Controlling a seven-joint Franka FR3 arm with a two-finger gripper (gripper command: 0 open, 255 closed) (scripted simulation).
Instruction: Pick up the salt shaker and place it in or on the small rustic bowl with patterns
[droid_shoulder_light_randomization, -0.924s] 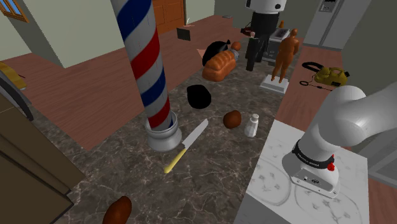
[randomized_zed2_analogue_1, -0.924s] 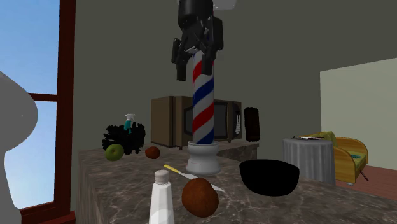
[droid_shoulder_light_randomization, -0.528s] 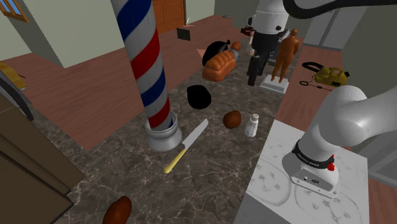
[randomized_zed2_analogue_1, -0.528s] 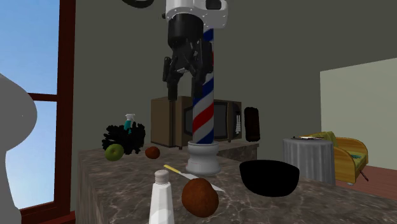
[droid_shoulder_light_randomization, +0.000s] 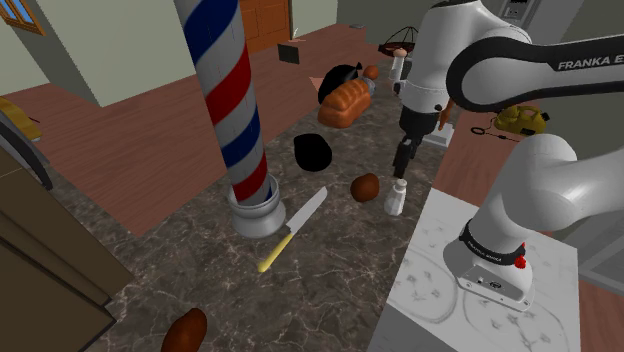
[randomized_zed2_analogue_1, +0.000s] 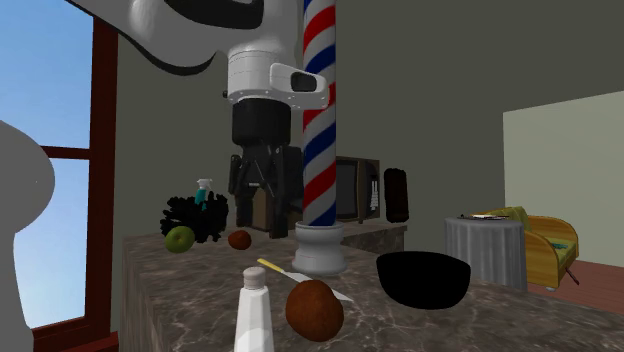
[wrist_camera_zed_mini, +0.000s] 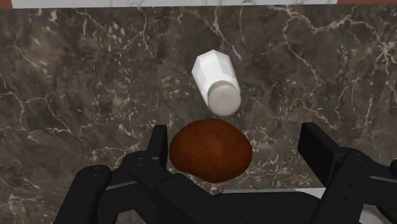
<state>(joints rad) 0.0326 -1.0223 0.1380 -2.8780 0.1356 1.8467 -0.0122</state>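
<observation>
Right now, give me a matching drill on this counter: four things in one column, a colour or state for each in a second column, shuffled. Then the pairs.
Column A
1. salt shaker
2. bowl
3. knife
4. jaws

Column B
a. lies flat, yellow handle
b. open, holding nothing
c. white, upright beside the brown round object
d. plain black

Pairs: 1-c, 2-d, 3-a, 4-b.
</observation>
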